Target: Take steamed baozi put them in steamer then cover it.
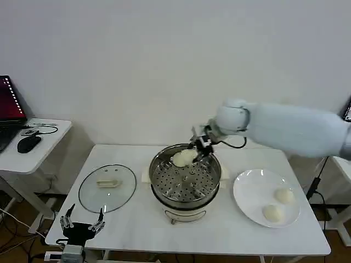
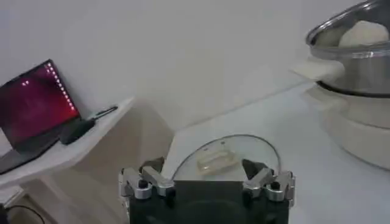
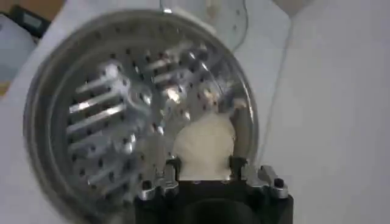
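The steamer (image 1: 185, 182) stands at the middle of the white table (image 1: 137, 224), its perforated tray exposed. The right arm reaches in from the right side, and the right gripper (image 1: 198, 147) hangs over the far rim of the pot. Seen from the right wrist, the right gripper (image 3: 204, 165) has its fingers closed on one bun (image 3: 206, 146), which sits between them above the far part of the tray; from the head view the same bun (image 1: 184, 158) appears at the back edge of the pot, and whether it touches the tray cannot be determined. Two more buns (image 1: 284, 195) (image 1: 272, 213) lie on the white plate (image 1: 249, 192) to the right of the steamer, just beside each other. The glass lid (image 1: 107, 188) lies flat on the table to the left of the steamer, handle up. The left gripper (image 1: 82, 222) is parked near the front left table edge, just in front of the lid, fingers spread apart and holding nothing. A side table (image 1: 46, 143) with a laptop (image 1: 8, 109) stands further left.
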